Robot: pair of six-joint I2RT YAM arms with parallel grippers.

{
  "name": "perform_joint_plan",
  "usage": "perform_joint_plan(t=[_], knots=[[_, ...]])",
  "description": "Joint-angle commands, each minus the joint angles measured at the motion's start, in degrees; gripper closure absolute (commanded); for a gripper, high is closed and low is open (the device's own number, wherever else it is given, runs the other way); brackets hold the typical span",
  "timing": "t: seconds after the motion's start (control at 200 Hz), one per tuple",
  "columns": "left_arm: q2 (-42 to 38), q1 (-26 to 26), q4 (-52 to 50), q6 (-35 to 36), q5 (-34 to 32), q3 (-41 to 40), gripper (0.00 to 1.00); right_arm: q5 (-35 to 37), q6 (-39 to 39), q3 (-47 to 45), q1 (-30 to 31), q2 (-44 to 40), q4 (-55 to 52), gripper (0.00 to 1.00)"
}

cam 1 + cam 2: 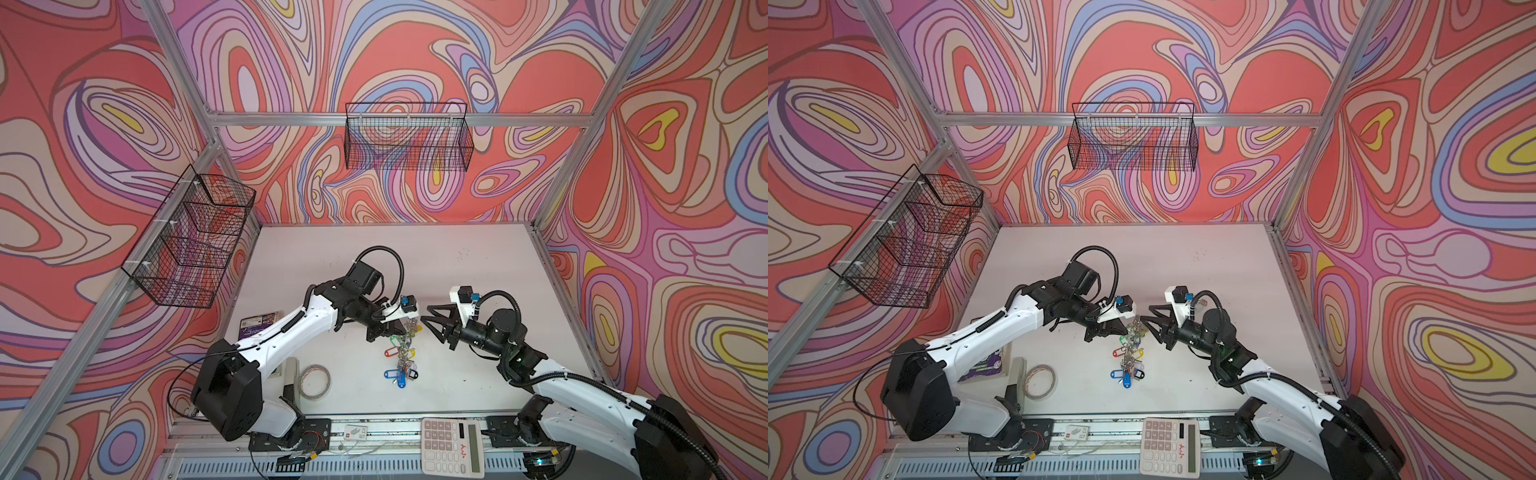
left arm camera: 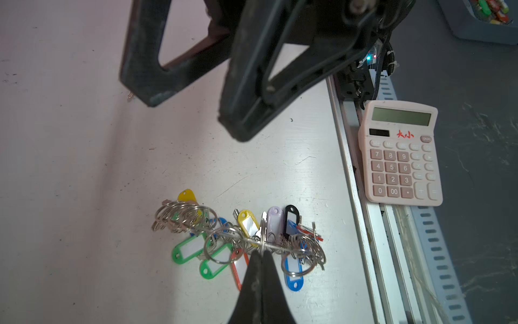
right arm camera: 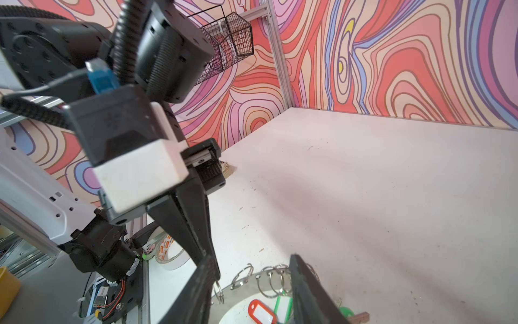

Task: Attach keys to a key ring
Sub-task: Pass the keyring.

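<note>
My arms come in from the near edge and meet over the middle of the worktop (image 1: 478, 266), with the tips almost facing. My left tool (image 2: 260, 253) is clenched on the rim of the key ring (image 3: 246, 287); the left wrist view shows that pinch. My right tool (image 1: 424, 314) is released, and only its wrist view shows the ring's flat face between its parted fingers. The keys (image 2: 248, 223) trail onto the worktop beneath. A calculator (image 2: 400, 157) sits at the near rail.
</note>
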Motion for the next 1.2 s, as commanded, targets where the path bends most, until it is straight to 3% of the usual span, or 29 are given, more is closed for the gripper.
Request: perform_joint_plan(t=[0.0, 0.521, 0.756, 0.997, 1.197], knots=[[-2.12, -1.83, -3.26, 3.8, -2.9, 2.85, 1.0, 0.86, 0.42, 0.63, -0.15, 0.4, -0.08, 0.53], [-6.19, -6.21, -1.21, 12.99, -12.69, 4.36, 1.0, -0.84, 2.66, -0.03, -3.67, 0.19, 1.9, 0.4], [-4.88, -6.82, -4.31, 16.52, -13.72, 7.62, 1.0, -3.99, 2.02, 1.02, -3.67, -0.56, -2.59, 0.4], [-3.46, -6.74, -6.92, 10.0, -11.31, 12.71, 1.0, -4.45, 3.91, 0.39, -3.67, -4.07, -4.94, 0.42], [-7.1, -6.61, 0.84, -5.84, -9.74, 10.95, 1.0, -0.48, 3.57, 1.59, -3.67, -6.32, -4.87, 0.39]])
